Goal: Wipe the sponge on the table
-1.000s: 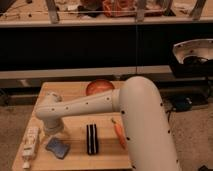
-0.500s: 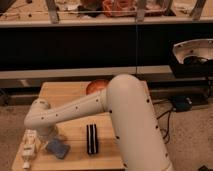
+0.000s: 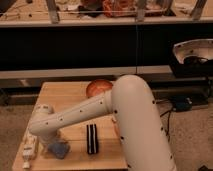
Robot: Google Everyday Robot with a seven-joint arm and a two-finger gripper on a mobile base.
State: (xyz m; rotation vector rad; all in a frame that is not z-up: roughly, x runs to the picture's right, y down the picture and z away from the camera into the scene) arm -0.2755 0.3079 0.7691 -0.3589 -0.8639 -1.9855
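The sponge (image 3: 60, 149), a small blue-grey pad, lies flat near the front left of the light wooden table (image 3: 65, 95). My white arm reaches across the table from the right, with its wrist (image 3: 42, 124) low over the left side. The gripper (image 3: 51, 143) points down from that wrist, right at the sponge's left edge and largely hidden by the arm. Whether it touches the sponge cannot be told.
A long white tube (image 3: 29, 148) lies along the table's left edge, close to the gripper. A black ridged block (image 3: 92, 138) sits to the right of the sponge. An orange-brown bowl (image 3: 98, 87) stands at the back. Dark shelving runs behind the table.
The wrist has swung left and toward the front edge, coming down beside the sponge. The sponge, tube and block lie where they were.
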